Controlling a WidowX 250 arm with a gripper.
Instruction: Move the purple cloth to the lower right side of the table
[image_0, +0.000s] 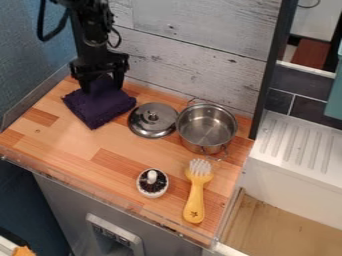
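The cloth lies at the upper left of the table, a flat, neatly folded square. It looks light and soft, thick enough to bunch well, unlikely to slip and in no danger of breaking. Its middle seems the best hold: a deep pinch should take several layers, while a shallow one might lift just the top fold and let the rest trail.

The gripper hangs right over it, fingers spread, so closing on the fabric looks like the next step. The move itself is still to be done.

Just beside the cloth sits the lid, with the pot next along. A sagging corner could catch the lid's knob or a pot handle, so a good lift seems wise before crossing. Nearer the front stands a small scrubber, and the yellow brush takes up much of the lower right, so the cloth may need setting down carefully beside it
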